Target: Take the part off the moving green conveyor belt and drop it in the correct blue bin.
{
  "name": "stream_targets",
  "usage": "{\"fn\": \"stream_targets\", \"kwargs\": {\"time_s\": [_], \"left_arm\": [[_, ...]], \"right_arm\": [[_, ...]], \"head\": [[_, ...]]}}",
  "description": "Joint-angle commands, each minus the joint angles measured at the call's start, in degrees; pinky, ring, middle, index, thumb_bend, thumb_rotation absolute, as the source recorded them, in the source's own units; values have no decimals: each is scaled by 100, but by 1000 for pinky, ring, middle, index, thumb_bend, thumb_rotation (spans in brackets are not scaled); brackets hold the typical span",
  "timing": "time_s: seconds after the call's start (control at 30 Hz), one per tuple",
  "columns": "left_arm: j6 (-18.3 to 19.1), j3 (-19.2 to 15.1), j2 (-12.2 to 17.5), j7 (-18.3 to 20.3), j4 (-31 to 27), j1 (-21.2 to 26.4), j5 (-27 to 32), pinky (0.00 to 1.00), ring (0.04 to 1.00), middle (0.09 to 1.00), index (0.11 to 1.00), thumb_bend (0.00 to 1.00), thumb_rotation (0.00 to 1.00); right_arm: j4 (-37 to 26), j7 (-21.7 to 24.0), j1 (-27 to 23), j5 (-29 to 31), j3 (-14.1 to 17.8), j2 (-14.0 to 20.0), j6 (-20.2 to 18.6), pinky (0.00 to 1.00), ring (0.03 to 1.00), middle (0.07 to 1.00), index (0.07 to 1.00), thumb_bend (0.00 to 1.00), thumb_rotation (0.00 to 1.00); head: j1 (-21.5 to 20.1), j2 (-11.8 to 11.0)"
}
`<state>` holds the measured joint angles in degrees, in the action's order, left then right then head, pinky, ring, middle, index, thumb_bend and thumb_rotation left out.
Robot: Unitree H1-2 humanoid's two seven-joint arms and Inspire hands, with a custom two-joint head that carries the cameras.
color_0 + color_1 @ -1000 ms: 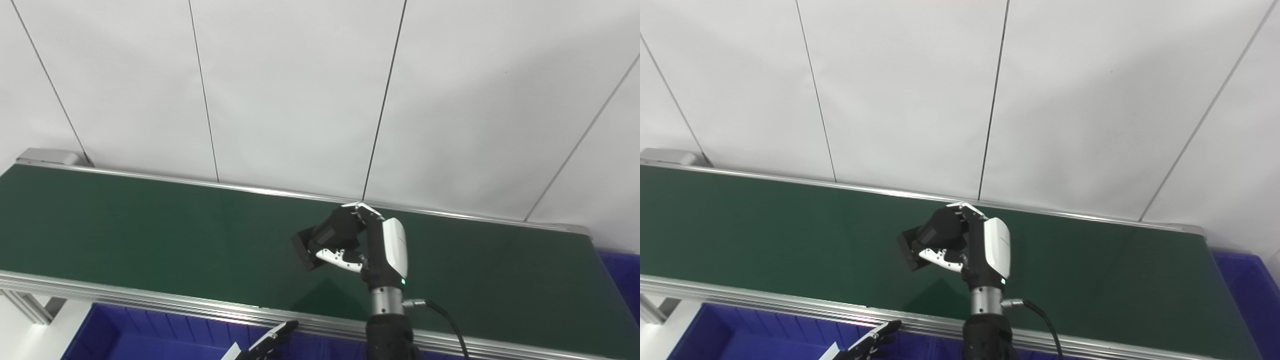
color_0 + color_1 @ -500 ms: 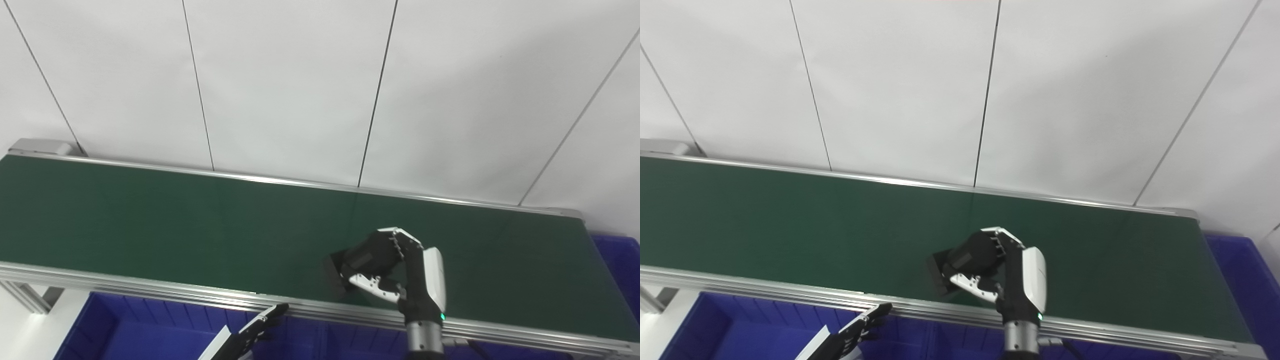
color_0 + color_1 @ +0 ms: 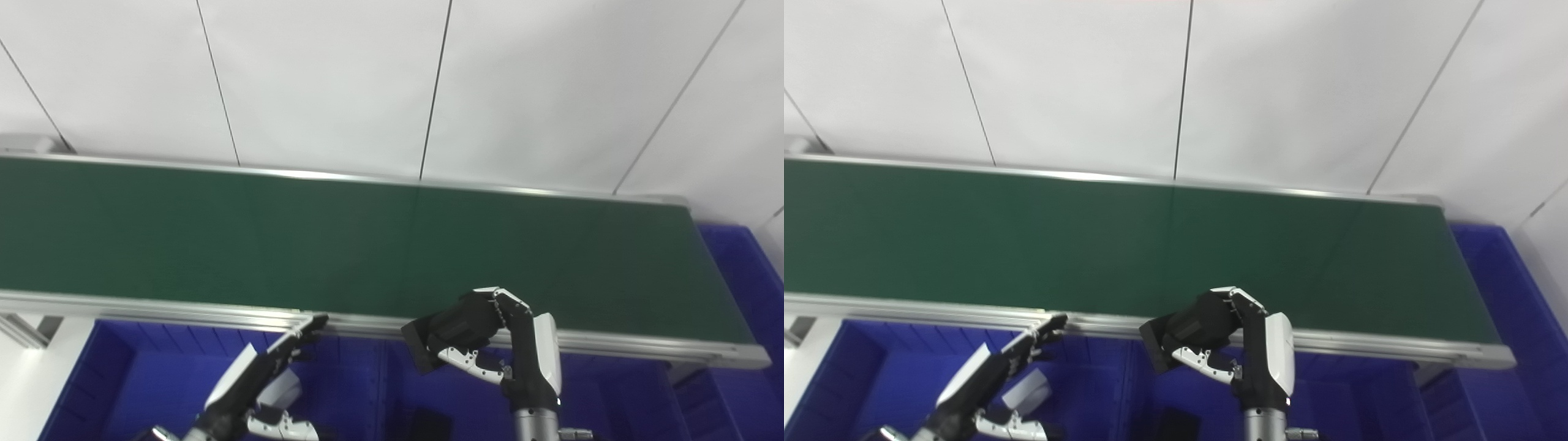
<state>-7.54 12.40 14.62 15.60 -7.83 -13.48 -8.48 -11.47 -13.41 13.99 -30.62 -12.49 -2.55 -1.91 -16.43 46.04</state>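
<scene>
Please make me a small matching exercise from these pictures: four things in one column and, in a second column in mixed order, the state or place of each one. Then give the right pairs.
1. right hand
2. left hand
3. black part
4. green conveyor belt

A. nothing lies on it
B. held over the blue bin
C. shut on the part
D. open, holding nothing

Pairs: 1-C, 2-D, 3-B, 4-A

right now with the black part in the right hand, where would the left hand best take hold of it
Probably by the free lower-left end of the black part, coming from the left hand's side. That flat, blocky corner sticks out past the right hand, whose fingers wrap the other end, over the blue bin.
</scene>
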Motion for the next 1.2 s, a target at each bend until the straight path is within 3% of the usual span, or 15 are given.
{"fn": "stream_targets", "kwargs": {"time_s": [0.0, 0.07, 0.2, 0.53, 0.63, 0.77, 0.83, 0.87, 0.9, 0.93, 0.97, 1.03, 1.17], "left_arm": [[50, -62, 71, 8, -293, 98, 38, 818, 907, 946, 938, 901, 255], [149, -97, 91, 29, -396, 102, 57, 814, 905, 946, 937, 902, 250], [301, -129, 123, 43, -534, 125, 44, 807, 898, 940, 935, 908, 253], [444, -158, 117, 52, -642, 191, 77, 814, 890, 927, 931, 903, 249], [469, -168, 122, 71, -655, 208, 123, 814, 888, 925, 930, 904, 247], [496, -183, 136, 77, -676, 207, 116, 808, 883, 924, 930, 907, 257], [520, -203, 136, 86, -692, 194, 142, 799, 878, 922, 928, 911, 253], [530, -214, 138, 92, -702, 188, 160, 797, 877, 922, 927, 911, 250], [533, -221, 142, 98, -708, 184, 168, 802, 879, 922, 926, 908, 244], [539, -225, 151, 103, -713, 181, 170, 803, 880, 922, 926, 907, 243], [544, -227, 159, 105, -717, 181, 171, 809, 884, 922, 927, 907, 246], [586, -227, 179, 117, -749, 179, 178, 819, 891, 925, 929, 908, 252], [611, -246, 206, 136, -734, 200, 224, 826, 890, 923, 929, 910, 248]], "right_arm": [[-367, 203, 42, -101, -14, -25, -295, 250, 323, 453, 545, 515, 0], [-513, 358, 109, -218, -46, 21, -477, 225, 298, 457, 544, 515, 0], [-671, 709, 137, -487, -69, 204, -876, 295, 373, 455, 540, 517, 0], [-502, 1289, -104, -985, -144, 404, -1734, 402, 470, 458, 538, 517, 0], [-399, 1432, -229, -1498, -257, 395, -2232, 276, 358, 461, 518, 519, 0], [-313, 1620, -252, -2092, -71, 40, -2499, 271, 373, 484, 495, 524, 0], [-325, 2003, -228, -2684, 130, -240, -2501, 198, 284, 473, 720, 553, 0], [-333, 2203, -221, -3024, 177, -330, -2501, 248, 353, 476, 766, 557, 0], [-357, 2400, -215, -3290, 201, -394, -2501, 486, 576, 587, 797, 639, 28], [-381, 2563, -211, -3485, 219, -447, -2501, 518, 605, 610, 798, 656, 34], [-402, 2677, -207, -3605, 239, -489, -2501, 661, 725, 706, 793, 690, 49], [-444, 2861, -172, -3871, 229, -558, -2500, 850, 876, 842, 782, 745, 88], [-462, 3489, -163, -4612, 81, -585, -2500, 986, 964, 920, 829, 810, 202]], "head": [[0, 8], [-69, 180], [-135, 330], [-179, 506], [-228, 514], [-234, 504], [-251, 514], [-263, 525], [-263, 525], [-266, 529], [-266, 529], [-276, 531], [-324, 534]]}}
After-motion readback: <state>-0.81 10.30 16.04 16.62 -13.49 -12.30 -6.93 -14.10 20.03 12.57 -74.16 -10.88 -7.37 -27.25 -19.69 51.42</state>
